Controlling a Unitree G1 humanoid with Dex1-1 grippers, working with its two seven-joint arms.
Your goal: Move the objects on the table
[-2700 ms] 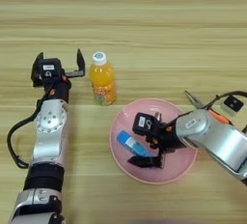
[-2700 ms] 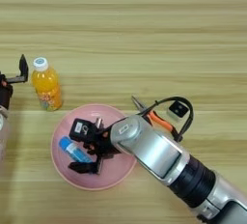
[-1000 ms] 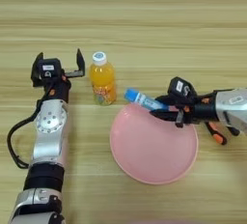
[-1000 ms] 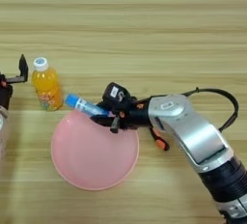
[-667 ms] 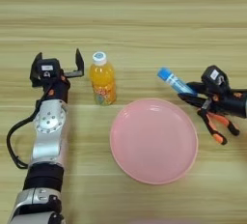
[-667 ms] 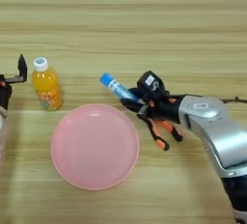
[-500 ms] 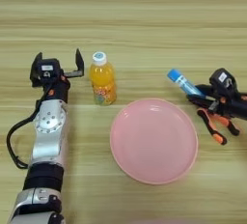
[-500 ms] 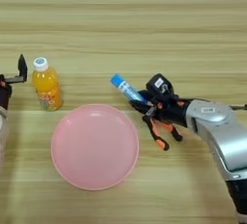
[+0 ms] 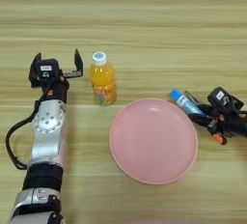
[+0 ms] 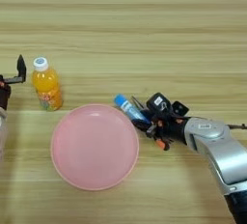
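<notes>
Since I lifted it out of the plate [image 10: 94, 146], the glue stick [image 10: 131, 110] has travelled right and now sits just past the rim, low over the table [image 9: 144, 20], pinched by my right gripper [image 10: 144, 120] beside the pliers [image 10: 160, 142]. My left gripper [image 9: 57, 66] waits spread wide just left of the upright bottle [image 9: 102, 79] on the light wood planks.

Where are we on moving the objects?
Done: the pink plate lies bare, nothing on it. In hand: the right hand grips the blue glue stick just past the plate's right rim, above the orange-handled pliers. Left: the juice bottle stands untouched on the table, beside the open left hand.
</notes>
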